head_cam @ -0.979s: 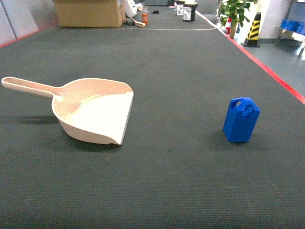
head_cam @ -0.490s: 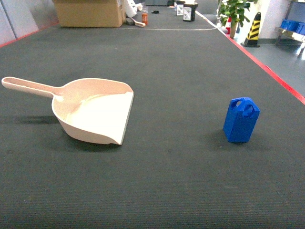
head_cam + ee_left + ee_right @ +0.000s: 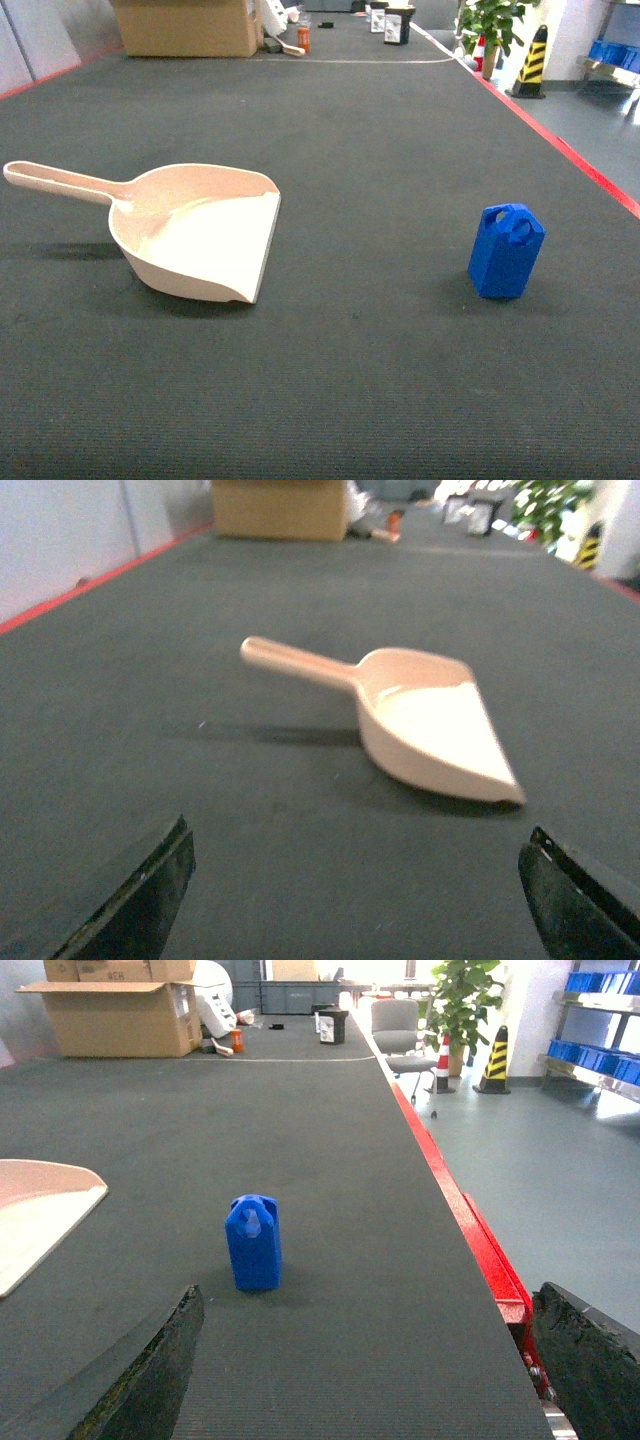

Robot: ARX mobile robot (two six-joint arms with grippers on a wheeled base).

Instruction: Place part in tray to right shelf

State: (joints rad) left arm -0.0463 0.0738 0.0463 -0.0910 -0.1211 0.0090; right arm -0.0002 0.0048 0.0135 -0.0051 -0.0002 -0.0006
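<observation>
Nothing on the mat moved since earlier. Item: small bright-blue plastic part point(image 3: 506, 251), upright, well apart from beige dustpan-shaped tray point(image 3: 200, 243). My right gripper point(image 3: 365, 1360) spread; approach squarely, pinch mid-body.

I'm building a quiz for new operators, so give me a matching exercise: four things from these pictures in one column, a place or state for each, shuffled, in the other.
Things:
1. small bright-blue plastic block
2. large beige plastic dustpan-shaped scoop
3. brown cardboard box
4. yellow-and-black striped cone

Places or states:
A. far end of the dark mat, top left in the head view
B. standing upright, on the right
C. on the grey floor beyond the red edge
D. lying empty, handle pointing left

Pairs: 1-B, 2-D, 3-A, 4-C
</observation>
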